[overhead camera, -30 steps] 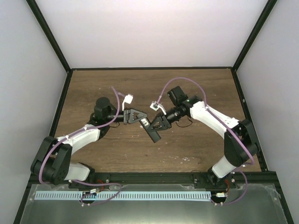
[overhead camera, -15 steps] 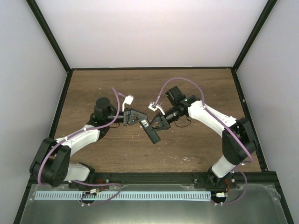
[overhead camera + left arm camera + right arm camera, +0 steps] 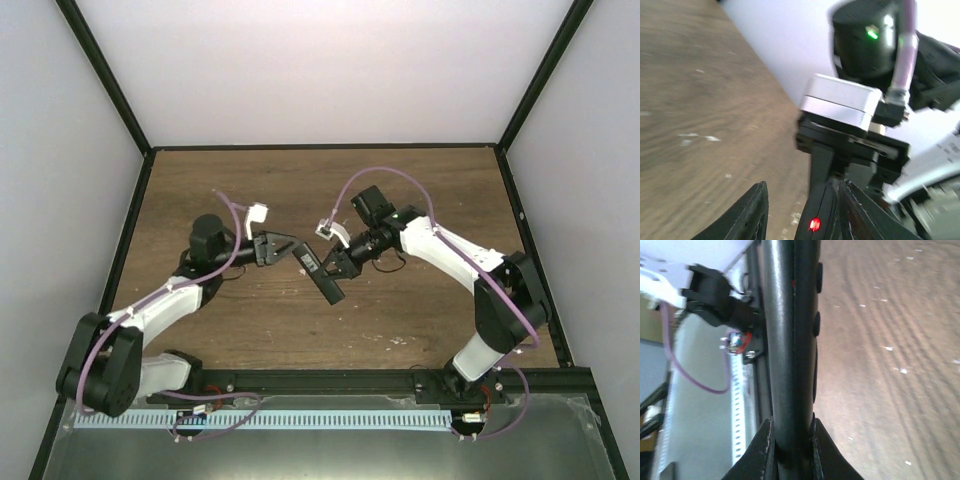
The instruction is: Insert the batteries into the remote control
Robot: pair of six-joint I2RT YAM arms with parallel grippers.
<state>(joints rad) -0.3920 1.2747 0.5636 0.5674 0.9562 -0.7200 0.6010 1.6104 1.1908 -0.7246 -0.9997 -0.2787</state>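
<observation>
The remote control (image 3: 320,276) is a slim black bar held off the wooden table by my right gripper (image 3: 336,263), which is shut on its middle. In the right wrist view the remote (image 3: 790,340) runs up the frame between the shut fingers of that gripper (image 3: 791,422), buttons along its right edge. My left gripper (image 3: 288,248) is open at the remote's far-left end. In the left wrist view the remote's end (image 3: 819,215), with a lit red light, sits inside this gripper (image 3: 804,185) against the right finger. The batteries are not in view.
Pale specks of debris (image 3: 399,341) lie on the table near the front right. The black frame rail and white perforated cable strip (image 3: 260,420) run along the near edge. White walls close the back and sides.
My left arm has drawn back to the left, and its gripper now stands only at the remote's end. My right gripper has kept its hold on the remote, shifting slightly.
</observation>
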